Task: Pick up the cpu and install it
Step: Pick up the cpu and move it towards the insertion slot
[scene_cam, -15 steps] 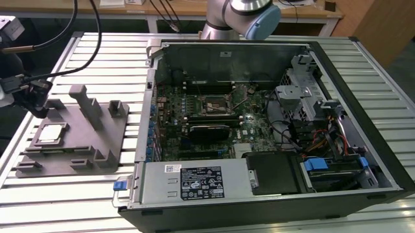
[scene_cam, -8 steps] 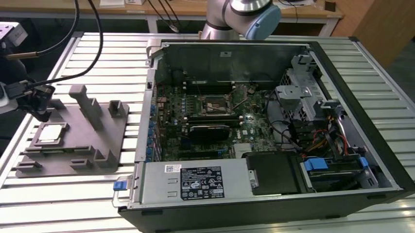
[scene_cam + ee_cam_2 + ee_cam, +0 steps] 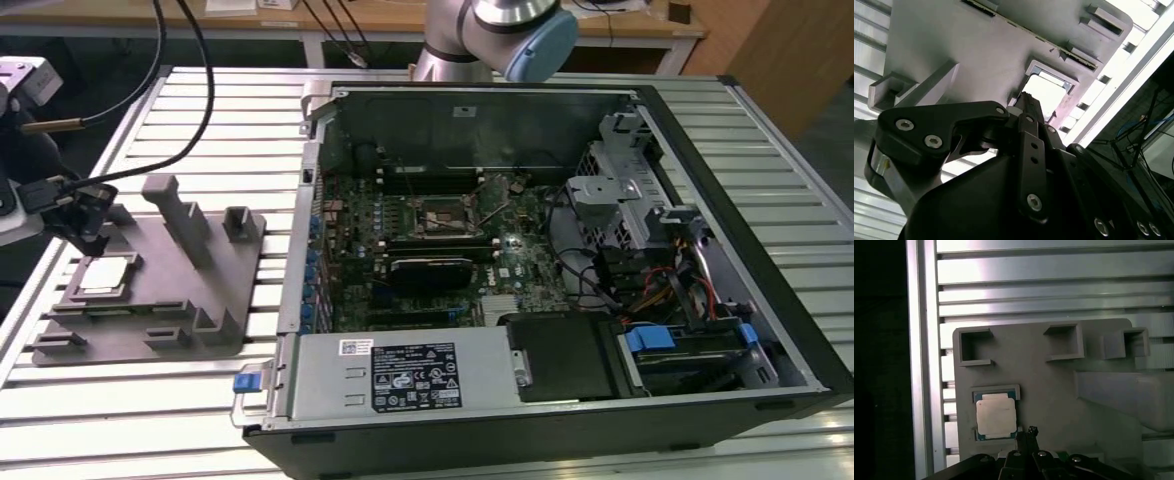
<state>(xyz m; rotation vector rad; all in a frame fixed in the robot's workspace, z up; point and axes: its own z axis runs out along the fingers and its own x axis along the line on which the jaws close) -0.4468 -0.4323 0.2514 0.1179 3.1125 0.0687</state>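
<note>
The cpu (image 3: 107, 275) is a small square chip with a pale metal top, lying flat in a recess of the grey fixture tray (image 3: 174, 300) at the exterior view's left. My gripper (image 3: 91, 238) hangs just above the chip's far edge, its fingers drawn together to a point with nothing between them. In the first wrist view the cpu (image 3: 996, 416) sits in its framed pocket, and the gripper tip (image 3: 1030, 432) is just beside one corner of it. The second wrist view shows the cpu (image 3: 1049, 92) past the gripper tip (image 3: 1026, 100). The green motherboard's socket (image 3: 434, 215) lies inside the open computer case.
The open computer case (image 3: 694, 250) takes up the middle and the exterior view's right of the slatted metal table (image 3: 227, 120). Upright posts (image 3: 174, 210) rise from the tray close to the gripper. Black cables (image 3: 160, 60) hang over the table's far left. The arm's base (image 3: 454, 40) stands behind the case.
</note>
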